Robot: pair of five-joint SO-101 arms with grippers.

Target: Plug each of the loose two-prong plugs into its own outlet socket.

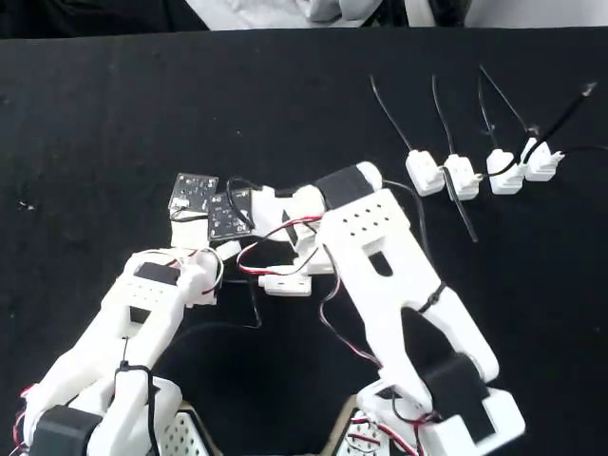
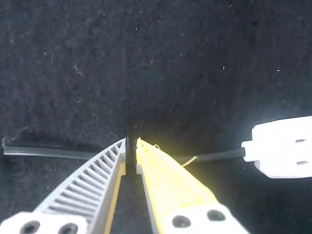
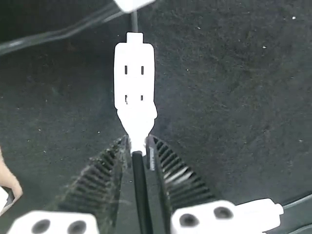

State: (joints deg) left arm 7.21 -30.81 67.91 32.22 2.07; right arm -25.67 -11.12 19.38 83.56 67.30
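Observation:
A white outlet block [image 3: 134,83] with two pairs of slots lies on the black table. My right gripper [image 3: 138,144] is shut on a separate white plug at the block's end, and the plug's black cord comes out between the fingers. My left gripper [image 2: 131,142] is shut on a thin black cable [image 2: 44,152] that lies flat on the cloth and runs toward a white outlet block [image 2: 282,153] off to one side. In the high view the outlet block [image 1: 285,283] sits between the two arms near the table's middle. Several white plugs [image 1: 461,176] with black cords lie in a row at the back right.
Black cloth covers the table [image 1: 114,114]. Red, white and black arm wires [image 1: 285,233] loop around the outlet block. Two small circuit boards [image 1: 193,195] stand just behind the wrists. The plug cords [image 1: 389,114] trail toward the far edge.

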